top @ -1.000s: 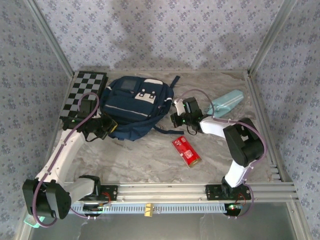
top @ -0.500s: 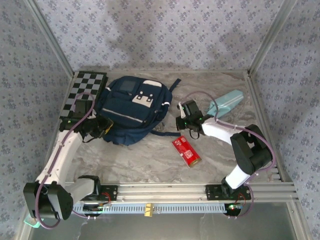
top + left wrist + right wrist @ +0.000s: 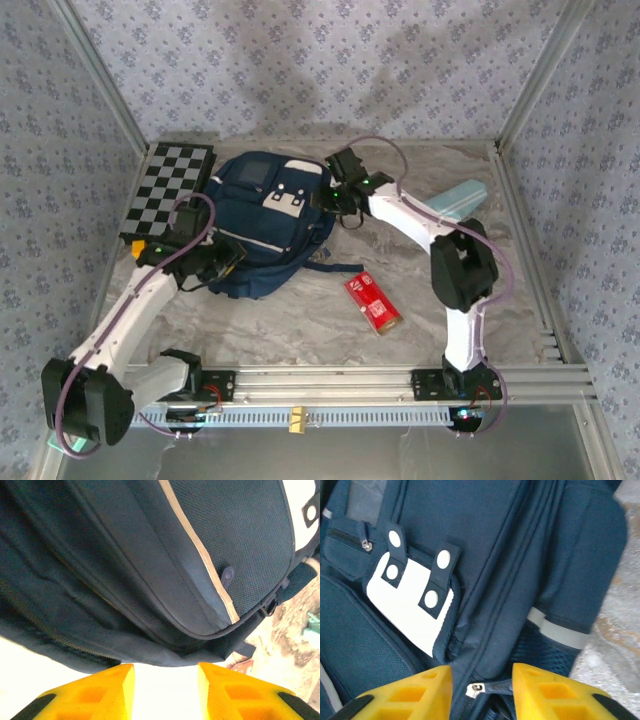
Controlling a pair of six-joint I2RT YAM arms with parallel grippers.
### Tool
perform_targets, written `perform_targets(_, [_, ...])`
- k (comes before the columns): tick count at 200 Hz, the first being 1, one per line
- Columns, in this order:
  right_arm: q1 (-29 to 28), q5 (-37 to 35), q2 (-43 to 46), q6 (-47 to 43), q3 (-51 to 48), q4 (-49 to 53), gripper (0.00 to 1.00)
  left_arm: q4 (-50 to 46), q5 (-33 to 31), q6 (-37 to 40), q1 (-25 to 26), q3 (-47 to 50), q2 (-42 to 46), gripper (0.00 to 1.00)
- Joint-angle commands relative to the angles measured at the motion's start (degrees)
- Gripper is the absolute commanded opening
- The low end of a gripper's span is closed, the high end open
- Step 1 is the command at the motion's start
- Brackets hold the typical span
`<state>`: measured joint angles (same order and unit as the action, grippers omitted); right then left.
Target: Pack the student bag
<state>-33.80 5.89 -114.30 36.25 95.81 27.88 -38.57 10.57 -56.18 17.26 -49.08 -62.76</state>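
A marbled grey desk [image 3: 290, 325] is edged by metal rails. The student bag [image 3: 262, 215] is laid flat toward the back, just beside a checkerboard [image 3: 168, 185] set in the back left corner. A red packet [image 3: 372, 302] is placed nearer the front. A light-blue pencil case [image 3: 462, 195] is set at the back right.

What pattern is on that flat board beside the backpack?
The flat board is black-and-white chequered; top view.

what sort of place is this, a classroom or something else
Probably a robot test cell: a marbled table walled in by patterned panels, robot arms bolted to a metal rail, and the student bag laid out as a prop.
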Motion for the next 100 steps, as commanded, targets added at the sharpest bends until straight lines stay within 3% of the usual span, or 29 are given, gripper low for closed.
perform_targets(1, [-0.7,1.5,-6.1,5.2,8.3,10.0,0.42,3.8,-3.4,-0.2,2.1,-2.7,-3.6,0.38])
perform_targets(29, [-1.1,-1.5,-10.6,7.4,14.6,11.9,0.46,6.0,-5.0,0.2,3.9,-3.3,-7.7,0.37])
perform_targets(100, [-1.6,0.0,-14.6,10.7,18.5,10.6,0.37,6.7,-6.3,0.8,4.6,-2.5,-10.3,0.37])
